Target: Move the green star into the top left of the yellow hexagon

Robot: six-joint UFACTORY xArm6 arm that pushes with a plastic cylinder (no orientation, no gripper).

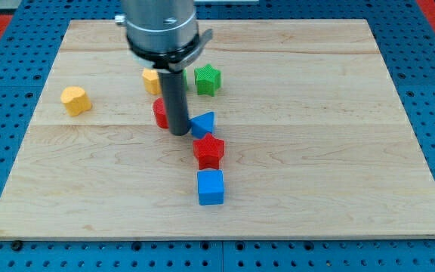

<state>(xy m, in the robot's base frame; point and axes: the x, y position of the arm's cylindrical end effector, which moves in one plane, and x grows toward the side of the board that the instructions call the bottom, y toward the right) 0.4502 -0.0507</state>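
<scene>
The green star (208, 79) lies near the board's top centre. The yellow hexagon (152, 81) is to its left, partly hidden behind my rod. My tip (179, 131) rests on the board below both, between a red block (159, 113), mostly hidden by the rod at its left, and a blue triangle (202, 125) at its right. The tip is well below the green star and apart from it.
A yellow heart-like block (75, 100) lies at the view's left. A red star (209, 151) sits below the blue triangle, and a blue cube (211, 187) below that. The wooden board (338, 151) lies on a blue pegboard.
</scene>
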